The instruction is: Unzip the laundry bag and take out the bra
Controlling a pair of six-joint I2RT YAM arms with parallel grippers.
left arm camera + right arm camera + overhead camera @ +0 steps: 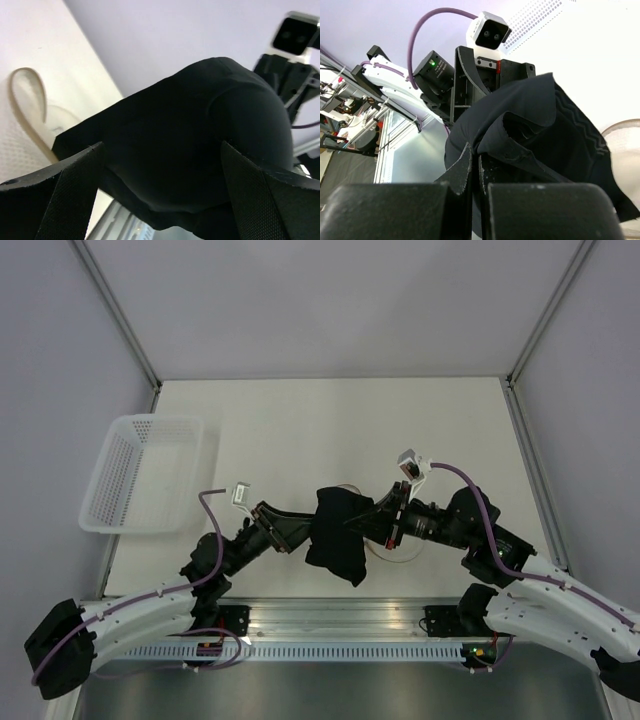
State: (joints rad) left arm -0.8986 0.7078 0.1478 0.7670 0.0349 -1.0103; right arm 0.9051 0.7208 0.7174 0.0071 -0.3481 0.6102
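Note:
The black bra [338, 532] hangs lifted above the near middle of the table, between my two grippers. My right gripper [372, 522] is shut on a fold of the bra [530, 125]; in the right wrist view its fingertips [475, 155] pinch the cloth. My left gripper [300, 537] is open, its fingers [75, 190] spread wide on either side of the bra's bulging cup [200, 135]. The laundry bag is mostly hidden under the bra. Only its tan zip rim [392, 553] peeks out; the rim [30, 100] and white mesh [625, 145] also show in the wrist views.
A white perforated plastic basket [145, 475] stands at the table's left edge, also at the top of the right wrist view [535, 15]. Metal frame posts rise at the far corners. An aluminium rail [340, 620] runs along the near edge between the arm bases.

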